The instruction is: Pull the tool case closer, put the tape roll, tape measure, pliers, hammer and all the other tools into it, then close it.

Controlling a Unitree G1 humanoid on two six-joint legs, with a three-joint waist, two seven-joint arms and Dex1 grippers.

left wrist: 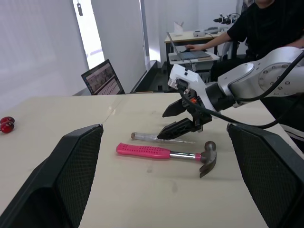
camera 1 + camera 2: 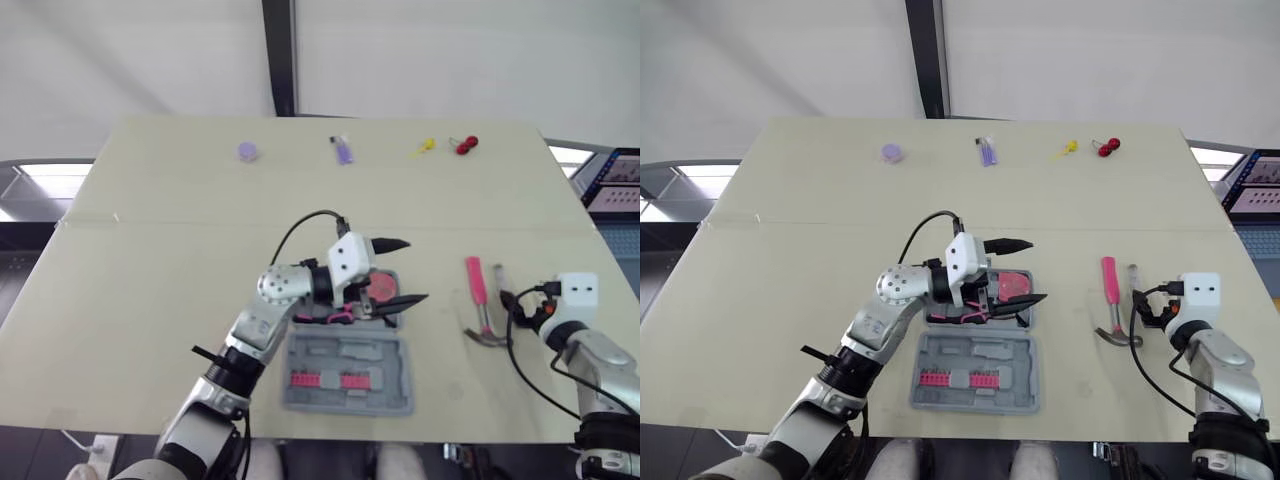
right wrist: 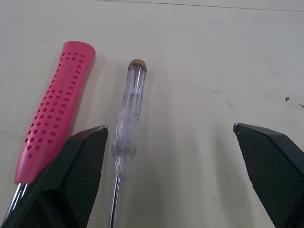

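The grey tool case [image 2: 345, 372] lies open near the table's front edge, with pink bits in its near half. Its far half holds a red round tool [image 2: 382, 287] and pink-handled pliers [image 2: 330, 316]. My left gripper [image 2: 400, 272] hovers open over that far half with nothing between its fingers. To the right lie the pink-handled hammer [image 2: 476, 285] and a clear-handled screwdriver [image 3: 128, 118], side by side. My right gripper [image 3: 170, 128] is open, low over the screwdriver's shaft and not gripping it. The hammer's handle [image 3: 57, 104] runs just beside one finger.
Along the table's far edge sit a purple round piece [image 2: 248, 151], a small purple item [image 2: 343, 150], a yellow item [image 2: 425, 147] and a red item [image 2: 466, 145]. A laptop [image 2: 615, 180] stands off the right edge. A person [image 1: 266, 23] sits at a desk beyond.
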